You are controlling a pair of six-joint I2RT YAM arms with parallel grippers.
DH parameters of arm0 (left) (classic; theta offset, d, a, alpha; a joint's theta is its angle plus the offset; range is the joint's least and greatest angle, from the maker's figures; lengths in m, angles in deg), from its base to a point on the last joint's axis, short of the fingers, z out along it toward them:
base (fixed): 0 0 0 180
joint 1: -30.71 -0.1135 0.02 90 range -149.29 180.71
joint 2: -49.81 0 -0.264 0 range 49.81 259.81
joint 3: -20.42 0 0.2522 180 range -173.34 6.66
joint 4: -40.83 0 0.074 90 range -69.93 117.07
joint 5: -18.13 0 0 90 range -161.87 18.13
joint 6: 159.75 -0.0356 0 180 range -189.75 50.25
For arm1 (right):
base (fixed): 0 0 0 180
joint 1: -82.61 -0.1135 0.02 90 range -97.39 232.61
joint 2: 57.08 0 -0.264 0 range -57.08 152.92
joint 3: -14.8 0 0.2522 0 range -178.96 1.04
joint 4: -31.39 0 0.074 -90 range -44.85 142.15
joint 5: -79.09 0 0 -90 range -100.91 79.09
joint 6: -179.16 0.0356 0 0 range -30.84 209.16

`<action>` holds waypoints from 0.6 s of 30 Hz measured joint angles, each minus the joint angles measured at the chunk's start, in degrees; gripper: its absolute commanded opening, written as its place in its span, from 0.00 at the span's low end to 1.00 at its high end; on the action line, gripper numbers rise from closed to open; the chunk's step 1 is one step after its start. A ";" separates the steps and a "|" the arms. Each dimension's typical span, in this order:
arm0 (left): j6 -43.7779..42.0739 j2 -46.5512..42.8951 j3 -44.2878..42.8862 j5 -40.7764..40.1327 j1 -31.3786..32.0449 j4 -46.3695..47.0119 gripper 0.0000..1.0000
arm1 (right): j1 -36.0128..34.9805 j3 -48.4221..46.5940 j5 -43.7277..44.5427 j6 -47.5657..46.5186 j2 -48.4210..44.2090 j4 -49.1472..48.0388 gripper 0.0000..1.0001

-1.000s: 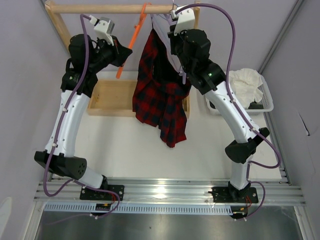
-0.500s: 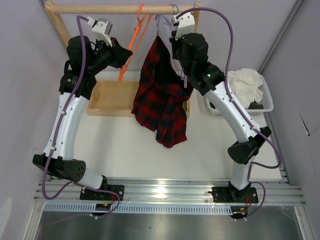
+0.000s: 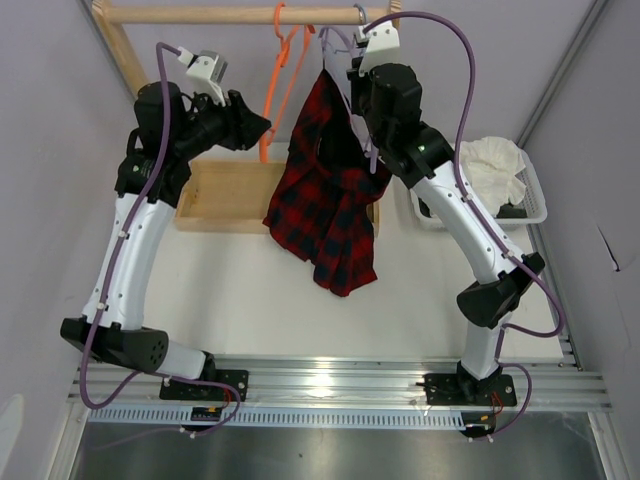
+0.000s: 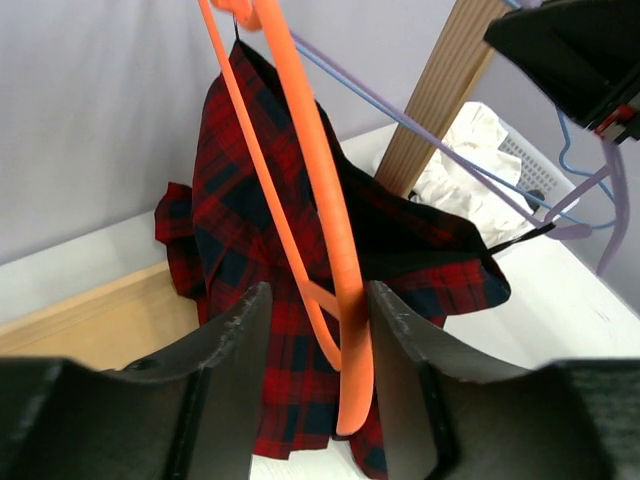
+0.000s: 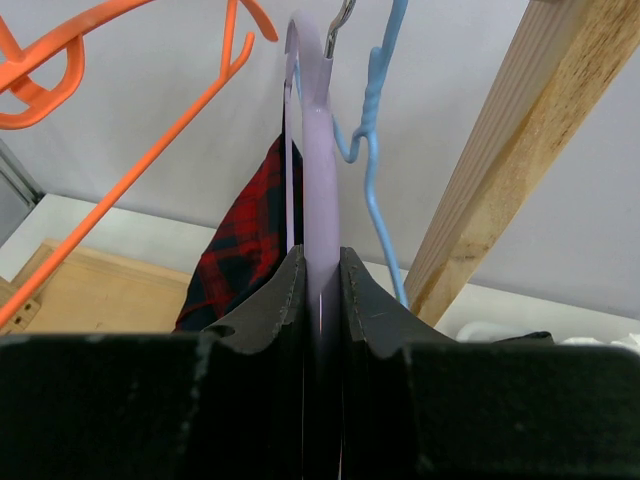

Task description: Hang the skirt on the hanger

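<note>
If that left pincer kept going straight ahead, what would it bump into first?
Probably the orange hanger, hanging between the left pincer's open fingers; the skirt lies just behind, though depth is unclear.

Plain pale lavender-grey walls (image 3: 40,200) close in a white surface (image 3: 250,290) on the left, back and right. A wooden rail (image 3: 200,14) crosses the top, carried by a slanted wooden upright (image 3: 118,55). Beneath it a shallow wooden tray (image 3: 215,225) sits on the surface, and a white slatted basket (image 3: 535,205) stands to the right. Aluminium tracks (image 3: 330,385) line the near edge, with what may be grey floor (image 3: 300,455) below. The light is soft and even, glaring on the tracks.
</note>
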 measured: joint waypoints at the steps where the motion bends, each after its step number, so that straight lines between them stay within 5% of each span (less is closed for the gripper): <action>1: 0.07 -0.09 0.50 -0.04 0.00 0.04 0.53 | -0.02 0.00 0.02 0.20 0.00 0.00 0.00; 18: 1.51 -7.58 6.47 -11.02 0.00 2.05 0.69 | -0.94 0.33 0.11 1.68 0.02 -0.13 0.00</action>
